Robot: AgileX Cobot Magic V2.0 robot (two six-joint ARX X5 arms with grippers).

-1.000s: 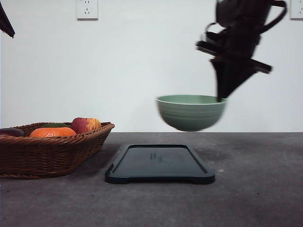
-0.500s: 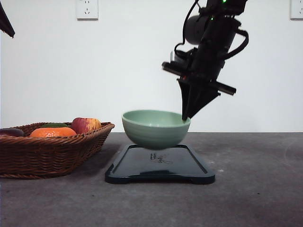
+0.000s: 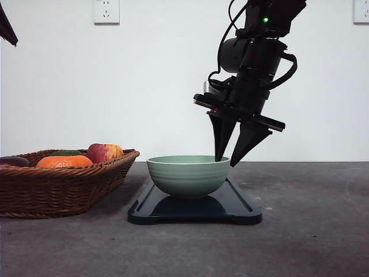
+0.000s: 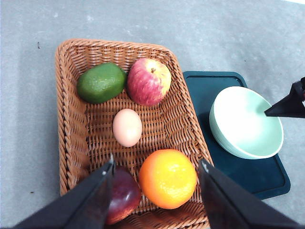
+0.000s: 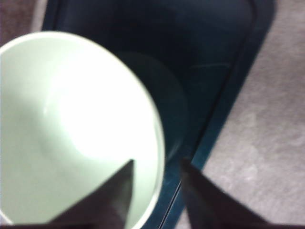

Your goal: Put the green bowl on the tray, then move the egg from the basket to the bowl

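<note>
The pale green bowl point(image 3: 187, 176) stands upright on the dark tray point(image 3: 242, 210). My right gripper point(image 3: 225, 163) is open, one finger inside the bowl's right rim and one outside it, a gap on each side. The right wrist view has the bowl point(image 5: 71, 133) over the tray point(image 5: 209, 57) with the gripper point(image 5: 156, 163) straddling the rim. The egg point(image 4: 127, 127) lies in the middle of the wicker basket point(image 4: 64, 119). My left gripper point(image 4: 157, 163) hangs open above the basket, nothing between its fingers.
In the basket with the egg are a red apple point(image 4: 148, 81), a green fruit point(image 4: 101, 82), an orange point(image 4: 167, 179) and a dark red fruit point(image 4: 124, 195). The basket point(image 3: 57, 184) stands close to the tray's left side. Bare grey table lies right of the tray.
The right arm carried the bowl left and down from mid-air onto the tray. Its fingers have opened off the rim. The basket and left gripper have not moved.
</note>
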